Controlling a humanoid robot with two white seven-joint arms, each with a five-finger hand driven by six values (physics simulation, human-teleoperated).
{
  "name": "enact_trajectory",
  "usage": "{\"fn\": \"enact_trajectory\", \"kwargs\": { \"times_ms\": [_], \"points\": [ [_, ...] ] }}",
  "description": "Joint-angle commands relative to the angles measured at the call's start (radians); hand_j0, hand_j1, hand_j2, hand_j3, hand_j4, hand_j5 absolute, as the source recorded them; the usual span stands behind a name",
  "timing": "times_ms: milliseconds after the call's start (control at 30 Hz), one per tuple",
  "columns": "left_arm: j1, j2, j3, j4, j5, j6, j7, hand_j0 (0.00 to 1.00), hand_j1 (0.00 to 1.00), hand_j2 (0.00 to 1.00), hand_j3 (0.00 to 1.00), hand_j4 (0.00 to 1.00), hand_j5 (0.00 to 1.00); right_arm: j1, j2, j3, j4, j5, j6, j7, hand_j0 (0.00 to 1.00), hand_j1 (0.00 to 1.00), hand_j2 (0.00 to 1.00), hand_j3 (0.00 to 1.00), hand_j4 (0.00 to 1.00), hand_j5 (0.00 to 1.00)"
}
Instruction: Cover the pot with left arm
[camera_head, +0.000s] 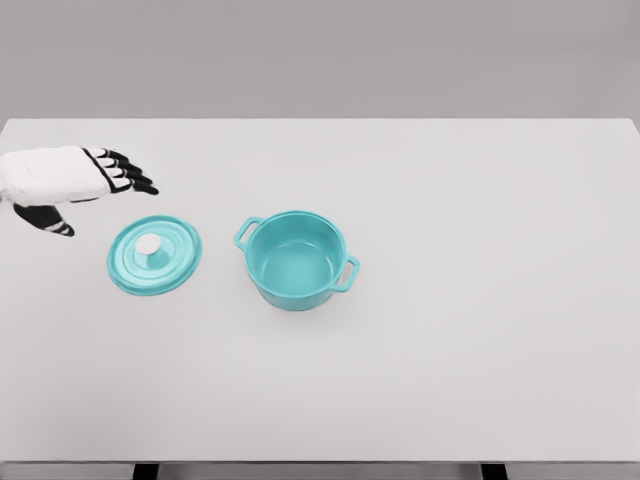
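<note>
A teal pot (296, 259) with two side handles stands uncovered near the middle of the white table (480, 300). Its teal lid (155, 255), with a pale knob on top, lies flat on the table to the pot's left, a short gap between them. My left hand (96, 195) hovers at the far left, up and to the left of the lid and apart from it. Its dark-tipped fingers are spread, the thumb hangs below the palm, and it holds nothing. The right arm does not show.
The white table spans the whole view, with a grey wall behind its far edge. Two dark table legs peek out at the bottom edge.
</note>
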Motion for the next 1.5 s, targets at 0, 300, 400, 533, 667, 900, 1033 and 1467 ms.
{"fn": "enact_trajectory", "kwargs": {
  "times_ms": [0,300,400,533,667,900,1033,1467],
  "points": [
    [-0.005,0.002,-0.136,0.005,0.025,-0.004,0.004,1.0,1.0,1.0,1.0,1.0,1.0,0.0,0.0,0.0,0.0,0.0,0.0,0.0,1.0,1.0,1.0,1.0,1.0,1.0],
    [-0.097,-0.057,-0.242,0.004,0.049,-0.004,0.007,1.0,1.0,1.0,1.0,1.0,1.0,0.0,0.0,0.0,0.0,0.0,0.0,0.0,1.0,1.0,1.0,1.0,1.0,1.0],
    [-0.101,-0.057,-0.257,0.004,0.049,-0.004,0.005,0.98,0.98,0.98,0.98,0.98,0.98,0.0,0.0,0.0,0.0,0.0,0.0,0.0,1.0,1.0,1.0,1.0,1.0,1.0],
    [-0.104,-0.057,-0.26,0.004,0.048,-0.004,-0.002,0.89,0.89,0.89,0.89,0.89,0.89,0.0,0.0,0.0,0.0,0.0,0.0,0.0,1.0,1.0,1.0,1.0,1.0,1.0],
    [-0.11,-0.057,-0.26,0.016,0.045,-0.004,-0.005,0.85,0.85,0.85,0.85,0.85,0.85,0.0,0.0,0.0,0.0,0.0,0.0,0.0,1.0,1.0,1.0,1.0,1.0,1.0],
    [-0.12,-0.094,-0.26,0.114,0.026,-0.004,-0.005,0.85,0.85,0.85,0.85,0.85,0.85,0.0,0.0,0.0,0.0,0.0,0.0,0.0,1.0,1.0,1.0,1.0,1.0,1.0],
    [-0.12,-0.105,-0.26,0.123,0.025,-0.004,-0.005,0.85,0.85,0.85,0.85,0.85,0.85,0.0,0.0,0.0,0.0,0.0,0.0,0.0,1.0,1.0,1.0,1.0,1.0,1.0],
    [-0.118,-0.162,-0.262,0.197,-0.047,-0.004,-0.004,0.84,0.84,0.84,0.84,0.84,0.84,0.0,0.0,0.0,0.0,0.0,0.0,0.0,1.0,1.0,1.0,1.0,1.0,1.0]
  ]
}}
